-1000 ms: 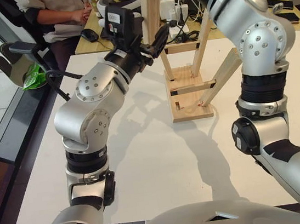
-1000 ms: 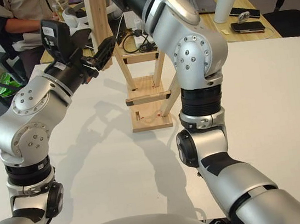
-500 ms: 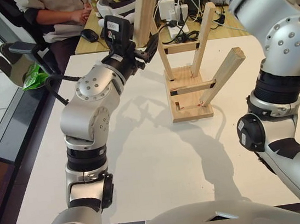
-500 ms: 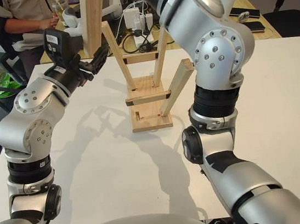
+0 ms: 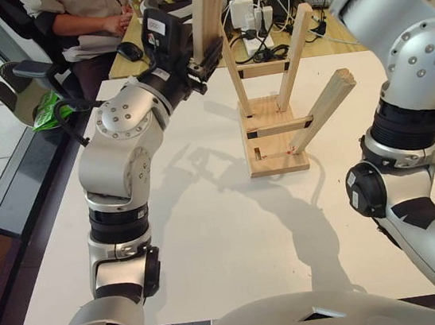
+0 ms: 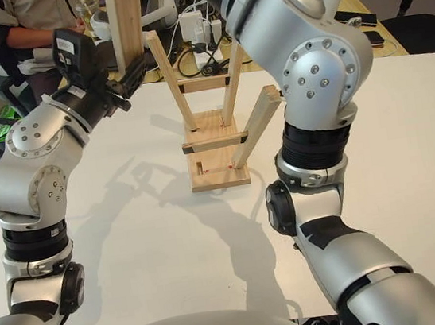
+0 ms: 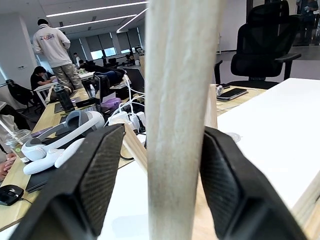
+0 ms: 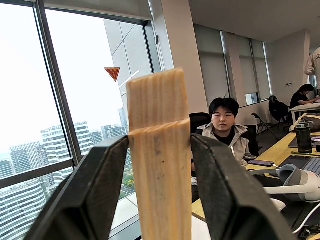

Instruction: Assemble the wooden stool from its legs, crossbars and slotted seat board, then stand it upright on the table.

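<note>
white table (image 5: 212,243), part-built stool (image 5: 278,159), left end effector (image 7: 165,150), right end effector (image 8: 159,150) both gripping leg (image 5: 206,8)

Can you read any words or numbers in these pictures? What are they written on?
White label on the left arm: the print is too small to read.
Red triangle sign at the window: no letters can be made out.
Leg, wooden piece and stool: no writing on them.
</note>
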`<state>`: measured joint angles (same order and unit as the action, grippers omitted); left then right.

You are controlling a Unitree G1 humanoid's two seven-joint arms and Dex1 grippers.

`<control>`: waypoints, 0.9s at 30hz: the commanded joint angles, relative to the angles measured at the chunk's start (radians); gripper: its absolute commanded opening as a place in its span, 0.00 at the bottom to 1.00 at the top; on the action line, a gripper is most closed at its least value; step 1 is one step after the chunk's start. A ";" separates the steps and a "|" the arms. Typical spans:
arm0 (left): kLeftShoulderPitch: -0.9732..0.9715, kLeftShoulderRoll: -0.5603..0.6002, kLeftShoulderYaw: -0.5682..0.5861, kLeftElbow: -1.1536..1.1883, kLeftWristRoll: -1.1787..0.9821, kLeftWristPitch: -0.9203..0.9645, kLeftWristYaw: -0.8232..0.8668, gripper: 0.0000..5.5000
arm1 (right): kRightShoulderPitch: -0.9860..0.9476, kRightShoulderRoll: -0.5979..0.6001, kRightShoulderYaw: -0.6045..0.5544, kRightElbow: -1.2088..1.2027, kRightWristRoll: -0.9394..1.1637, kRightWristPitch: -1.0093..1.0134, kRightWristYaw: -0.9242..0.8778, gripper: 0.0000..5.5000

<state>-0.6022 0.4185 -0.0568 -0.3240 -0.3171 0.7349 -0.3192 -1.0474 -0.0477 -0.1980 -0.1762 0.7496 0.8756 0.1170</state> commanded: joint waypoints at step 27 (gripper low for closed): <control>-0.416 0.569 -0.251 0.701 1.313 -1.090 0.828 0.19 | 0.121 -0.257 -0.192 0.000 0.425 0.247 0.164 0.26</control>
<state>-0.9330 0.9101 -0.2196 0.3021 0.7499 -0.2525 0.2430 -0.9359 -0.2406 -0.3272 -0.2136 1.0300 1.0471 0.2092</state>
